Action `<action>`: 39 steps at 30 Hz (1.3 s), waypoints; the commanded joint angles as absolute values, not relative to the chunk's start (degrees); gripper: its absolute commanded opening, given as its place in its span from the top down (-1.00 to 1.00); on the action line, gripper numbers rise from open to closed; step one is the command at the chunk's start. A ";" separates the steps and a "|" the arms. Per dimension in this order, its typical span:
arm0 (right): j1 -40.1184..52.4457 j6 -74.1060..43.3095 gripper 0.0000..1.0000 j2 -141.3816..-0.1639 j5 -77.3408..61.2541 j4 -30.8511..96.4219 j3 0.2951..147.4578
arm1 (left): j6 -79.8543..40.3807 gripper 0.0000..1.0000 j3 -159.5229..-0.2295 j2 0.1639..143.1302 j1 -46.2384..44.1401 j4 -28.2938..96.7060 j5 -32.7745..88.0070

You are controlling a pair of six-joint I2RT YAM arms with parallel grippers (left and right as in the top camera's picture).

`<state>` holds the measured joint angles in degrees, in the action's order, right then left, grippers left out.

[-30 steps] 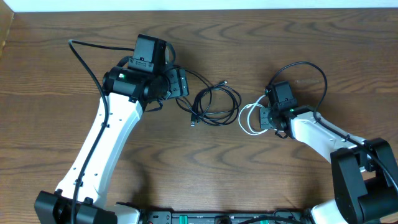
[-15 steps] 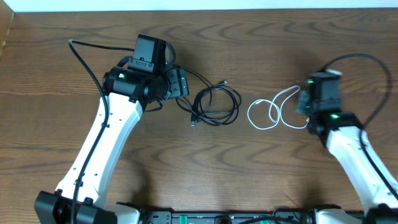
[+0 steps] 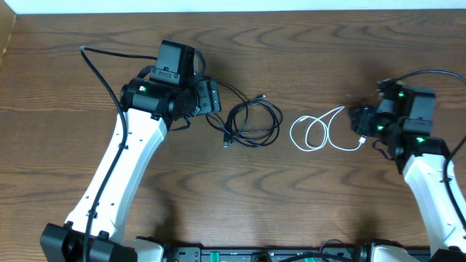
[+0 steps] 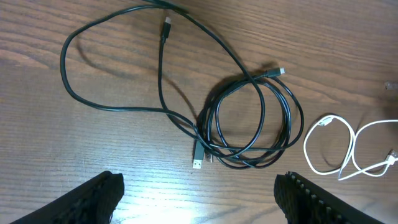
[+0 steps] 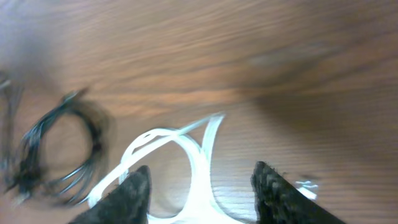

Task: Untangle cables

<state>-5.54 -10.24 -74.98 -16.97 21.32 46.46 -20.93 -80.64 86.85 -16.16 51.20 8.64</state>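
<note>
While the left tool (image 4: 199, 183) hangs over the desk (image 3: 291, 204), its fingers (image 4: 99, 199) stand wide apart with nothing between them. The black cable coil (image 3: 255, 124) lies flat near desk centre, just at 3 o'clock of that tool. In the left wrist view a long black loop (image 4: 112, 68) runs out from the coil toward 10 o'clock. A USB plug (image 4: 197, 163) lies at the coil's 7 o'clock edge and a small plug (image 4: 278, 71) at its 1 o'clock. I cannot tell whether this is one black cord or several.

The white cable (image 3: 317, 131) lies at 3 o'clock of the black coil, apart from it and not touching. It forms two small loops side by side, with a tail running toward 3 o'clock.

The right tool (image 5: 202, 177) is at 3 o'clock of the white cable, well above the desk. Its fingers (image 5: 134, 196) are about half open. The right wrist view is blurred, and the white loops show between the fingers, not pinched. The black coil shows at 9 o'clock in that view.
</note>
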 commanded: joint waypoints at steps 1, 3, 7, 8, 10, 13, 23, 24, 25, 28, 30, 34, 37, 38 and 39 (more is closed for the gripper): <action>-0.36 -8.69 -0.15 -74.63 -24.10 23.33 46.59 | -20.21 -0.66 -80.86 86.80 -16.03 51.44 8.49; 3.18 -8.69 -0.21 -74.74 -23.86 25.15 46.57 | -20.21 -0.66 -80.86 86.80 -16.03 51.42 8.49; 9.91 -9.45 -0.30 -76.03 -16.25 27.53 46.15 | -20.21 -0.66 -80.84 86.80 -16.03 51.44 8.49; 11.18 -9.80 -0.30 -76.53 -14.50 27.53 46.11 | -20.23 -0.66 -80.86 86.80 -16.03 51.44 8.49; 13.74 -9.85 -0.26 -78.28 -11.29 26.79 46.06 | -20.21 -0.66 -80.86 86.80 -16.03 51.42 8.49; 18.13 -10.66 -0.25 -83.05 -7.62 23.79 46.06 | -20.21 -0.66 -80.86 86.80 -16.03 51.44 8.45; 27.33 -13.52 -0.08 -93.51 2.87 14.83 46.06 | -20.21 -0.66 -80.84 86.80 -16.03 55.83 -8.27; 28.16 -13.52 -0.05 -94.11 4.75 14.15 46.06 | -20.18 -0.66 -80.84 86.80 -16.03 56.58 -10.33; 28.69 -13.63 -0.05 -94.54 6.13 13.76 46.06 | -20.18 -0.66 -80.84 86.80 -16.03 56.84 -11.09; 30.13 -15.57 -0.04 -95.68 11.73 13.17 46.06 | -20.18 -0.66 -80.84 86.80 -16.03 57.49 -11.40; 30.61 -15.86 -0.01 -96.99 12.99 11.99 46.06 | -20.18 -0.66 -80.84 86.80 -16.10 57.82 -11.38; 30.81 -15.90 0.10 -99.50 12.99 9.17 46.06 | -20.18 -0.66 -80.84 86.80 -16.10 57.87 -11.16; 30.81 -18.83 0.15 -100.99 12.99 7.05 46.06 | -20.18 -0.66 -80.84 86.80 -16.10 58.06 -11.18; 30.81 -19.62 0.17 -101.21 12.97 6.66 46.06 | -20.18 -0.66 -80.84 86.80 -16.10 58.13 -11.16; 30.81 -20.58 0.21 -101.38 12.97 6.35 46.06 | -20.18 -0.66 -80.84 86.80 -16.10 58.26 -11.18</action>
<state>30.46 -16.71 -99.96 11.49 6.81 46.33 -20.91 -80.64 86.85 -16.16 57.76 -9.76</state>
